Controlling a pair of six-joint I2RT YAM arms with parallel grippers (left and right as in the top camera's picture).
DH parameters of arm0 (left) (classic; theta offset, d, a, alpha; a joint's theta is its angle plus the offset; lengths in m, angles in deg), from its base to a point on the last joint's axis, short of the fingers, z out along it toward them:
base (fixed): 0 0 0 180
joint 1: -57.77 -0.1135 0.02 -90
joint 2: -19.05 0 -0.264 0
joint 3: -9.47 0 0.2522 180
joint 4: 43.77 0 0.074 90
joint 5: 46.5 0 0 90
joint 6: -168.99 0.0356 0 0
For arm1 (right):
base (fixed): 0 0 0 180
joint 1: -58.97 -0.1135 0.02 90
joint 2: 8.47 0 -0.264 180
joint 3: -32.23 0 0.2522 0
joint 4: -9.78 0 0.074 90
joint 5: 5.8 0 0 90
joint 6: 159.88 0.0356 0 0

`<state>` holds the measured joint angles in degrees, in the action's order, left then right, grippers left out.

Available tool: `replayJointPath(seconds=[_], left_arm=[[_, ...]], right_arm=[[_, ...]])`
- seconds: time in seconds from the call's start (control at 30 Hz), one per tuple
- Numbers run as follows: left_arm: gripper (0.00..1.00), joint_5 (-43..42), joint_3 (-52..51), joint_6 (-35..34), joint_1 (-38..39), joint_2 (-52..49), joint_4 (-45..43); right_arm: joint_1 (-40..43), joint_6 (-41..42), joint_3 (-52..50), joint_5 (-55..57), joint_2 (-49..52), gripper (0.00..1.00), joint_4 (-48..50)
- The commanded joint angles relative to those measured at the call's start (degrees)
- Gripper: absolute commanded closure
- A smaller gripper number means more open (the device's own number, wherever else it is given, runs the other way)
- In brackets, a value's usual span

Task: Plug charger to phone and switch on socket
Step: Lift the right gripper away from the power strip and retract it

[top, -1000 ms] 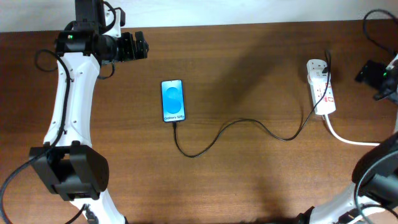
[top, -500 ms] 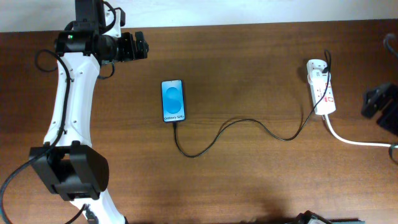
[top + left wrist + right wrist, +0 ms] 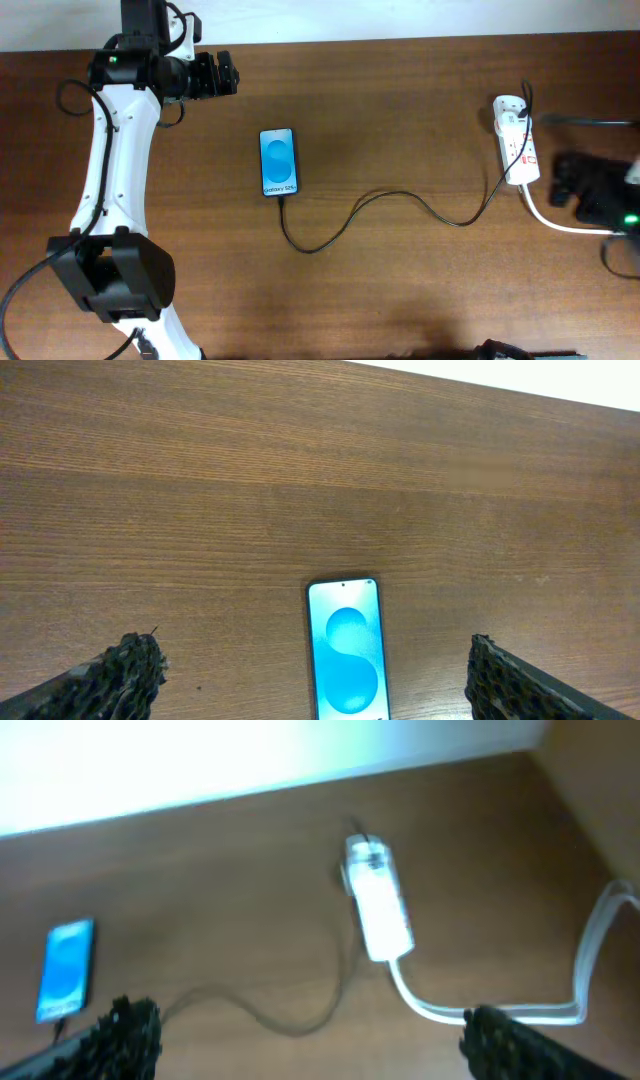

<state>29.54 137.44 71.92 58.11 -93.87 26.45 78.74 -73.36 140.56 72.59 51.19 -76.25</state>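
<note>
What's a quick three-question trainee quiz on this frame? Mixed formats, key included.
1. Fill the blank: the charger runs across the table from the phone to the ____.
2. Multiple choice: which lies nearest the right gripper? A) the phone B) the socket C) the charger's phone end
3. True or false: the left gripper is open and holds nothing.

Key: 1 socket; 2 B; 3 true.
</note>
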Motion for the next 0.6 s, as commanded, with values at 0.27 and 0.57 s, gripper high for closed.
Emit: replayJointPath(seconds=[0.27, 0.57], left_arm=[[0.0, 0.3, 0.6, 0.5, -0.1, 0.7, 0.3], [0.01, 0.3, 0.6, 0.5, -0.1, 0.7, 0.3]], right_arm=[[-19.2, -1.0, -64.3, 12.6, -36.3, 0.01, 54.1], [-21.7, -0.6, -87.0, 15.3, -56.7, 0.01, 67.6]])
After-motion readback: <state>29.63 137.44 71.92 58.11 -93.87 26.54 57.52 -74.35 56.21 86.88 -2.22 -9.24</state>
